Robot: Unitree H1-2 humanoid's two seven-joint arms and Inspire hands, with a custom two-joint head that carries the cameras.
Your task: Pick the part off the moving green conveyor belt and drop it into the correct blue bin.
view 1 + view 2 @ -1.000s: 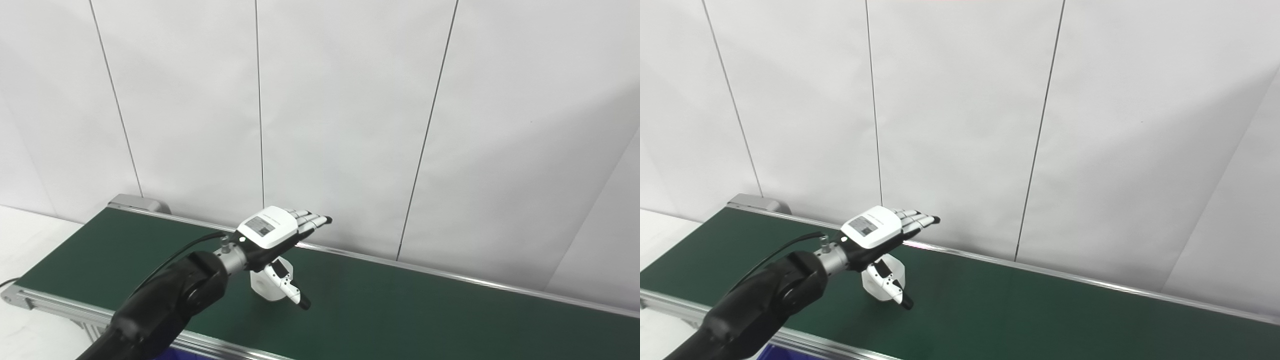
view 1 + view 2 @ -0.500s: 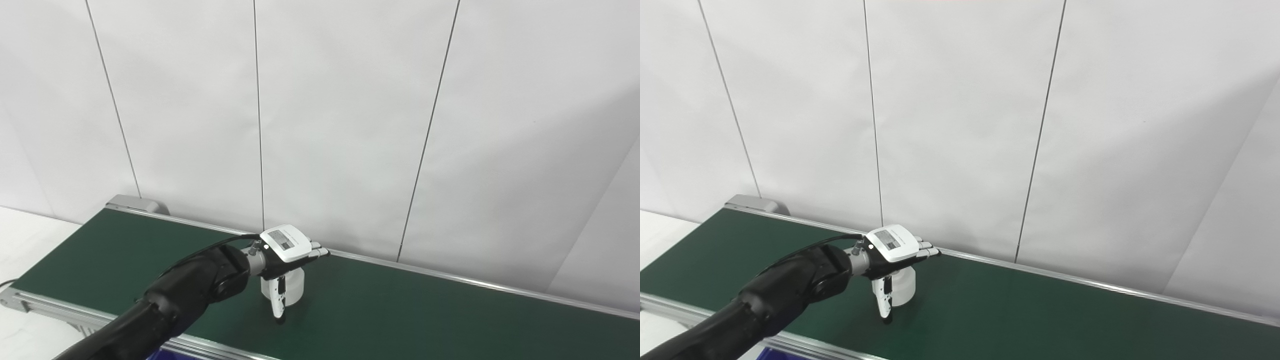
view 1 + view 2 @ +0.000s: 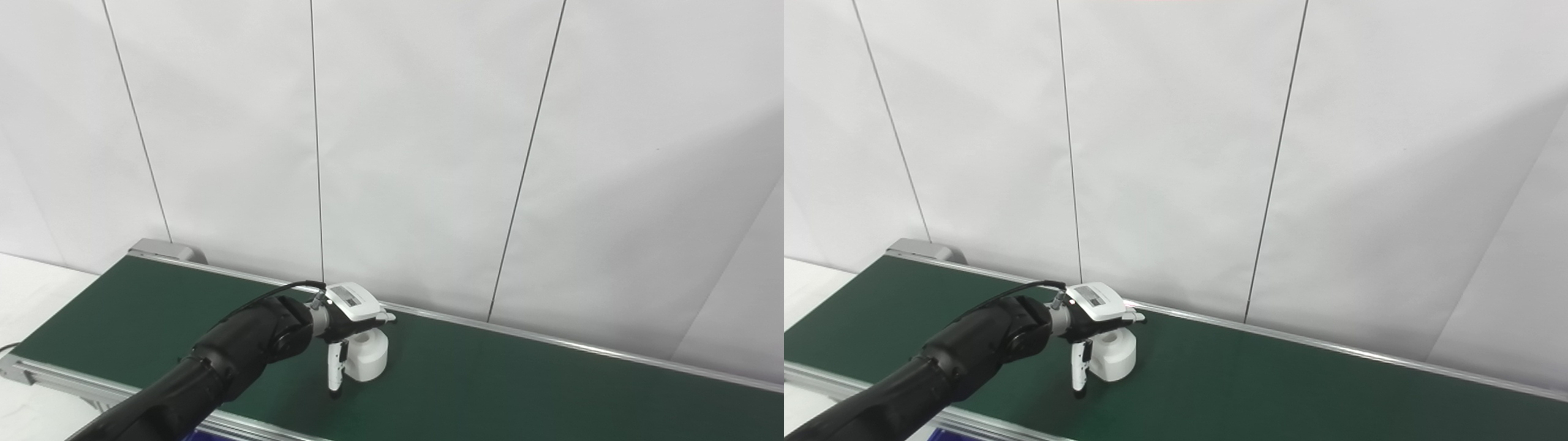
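Fingers [image 3: 384, 316] and thumb of left hand [image 3: 350, 306] spread around white part [image 3: 369, 354] on green belt [image 3: 520, 380].

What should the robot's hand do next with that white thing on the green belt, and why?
Probably close around it. The left hand sits over the white part on the green conveyor belt, thumb pointing down on the near side and fingers reaching over the far side, but the part is on the belt, not lifted. Closing would secure it.
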